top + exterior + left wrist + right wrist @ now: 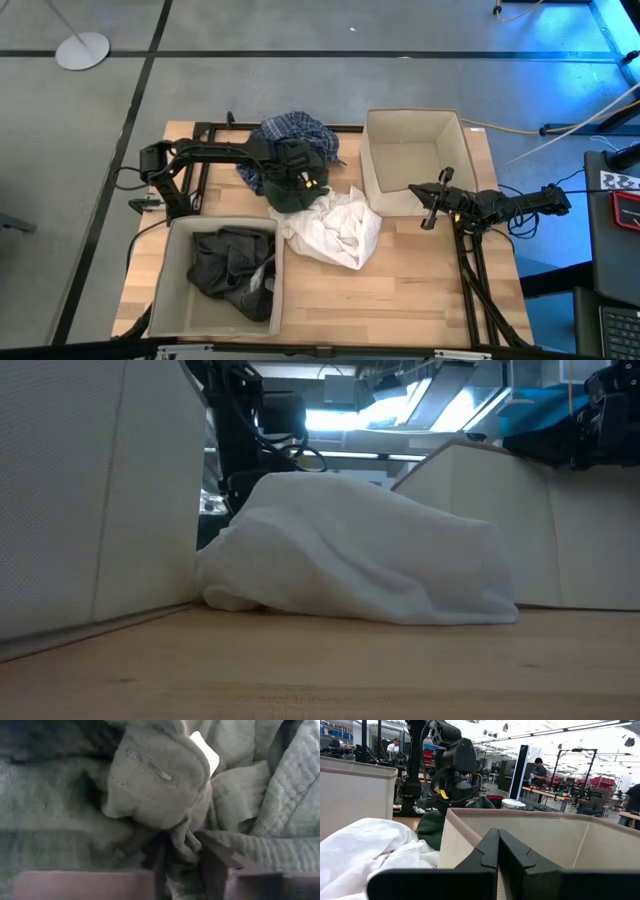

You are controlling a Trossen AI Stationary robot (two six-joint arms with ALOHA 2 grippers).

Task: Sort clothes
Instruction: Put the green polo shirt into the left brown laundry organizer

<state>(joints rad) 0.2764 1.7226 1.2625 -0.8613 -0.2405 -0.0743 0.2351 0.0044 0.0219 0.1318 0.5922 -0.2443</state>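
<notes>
From above, the left gripper (298, 182) is seen pressed into the crumpled dark green fabric garment (293, 192) mid-table, between plaid shirt and white piece. At the wrist, its fingers (216, 857) are nearly closed, pinching a fold; a firm bite should be confirmed before lifting. The right gripper (497, 851) is shut, empty, beside the beige bin.
</notes>
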